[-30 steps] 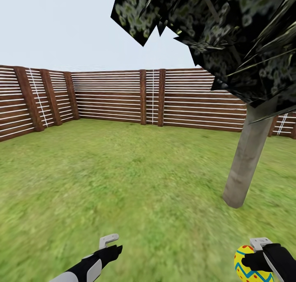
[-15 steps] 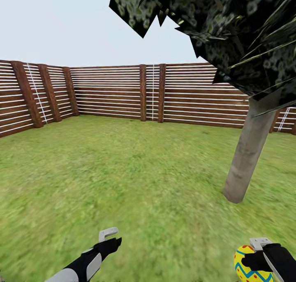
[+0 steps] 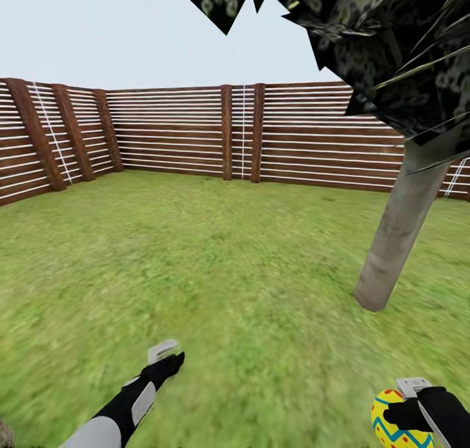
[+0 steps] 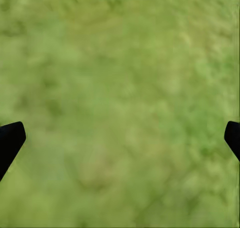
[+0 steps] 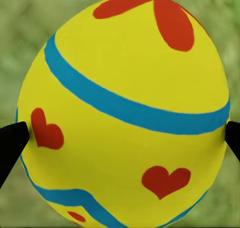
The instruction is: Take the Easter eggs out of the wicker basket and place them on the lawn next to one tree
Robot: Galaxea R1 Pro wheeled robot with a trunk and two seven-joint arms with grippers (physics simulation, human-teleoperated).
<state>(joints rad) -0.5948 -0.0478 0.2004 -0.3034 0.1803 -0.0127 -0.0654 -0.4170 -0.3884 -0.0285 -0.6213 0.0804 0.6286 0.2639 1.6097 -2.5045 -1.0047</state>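
- My right gripper (image 3: 408,414) sits at the lower right of the head view, its fingers pinching one Easter egg (image 3: 390,422) above the grass.
- In the right wrist view that egg (image 5: 125,108) is yellow, with blue bands and red heart marks, and my two black fingertips (image 5: 11,140) press against its opposite sides.
- My left gripper (image 3: 168,360) reaches forward over the lawn (image 3: 196,258) at the lower left of the head view, with nothing in it.
- In the left wrist view its dark fingertips (image 4: 10,140) stand spread wide apart at the two edges, with bare grass (image 4: 120,108) between them.
- The tree (image 3: 395,239) stands ahead and to the right, its grey-brown trunk leaning, its foot planted in the lawn, its dark blocky crown hanging over the upper right of the head view.
- The egg I hold is near the tree, on the near side of the trunk and apart from it.
- A brown slatted wooden fence (image 3: 196,134) closes off the far edge of the lawn.
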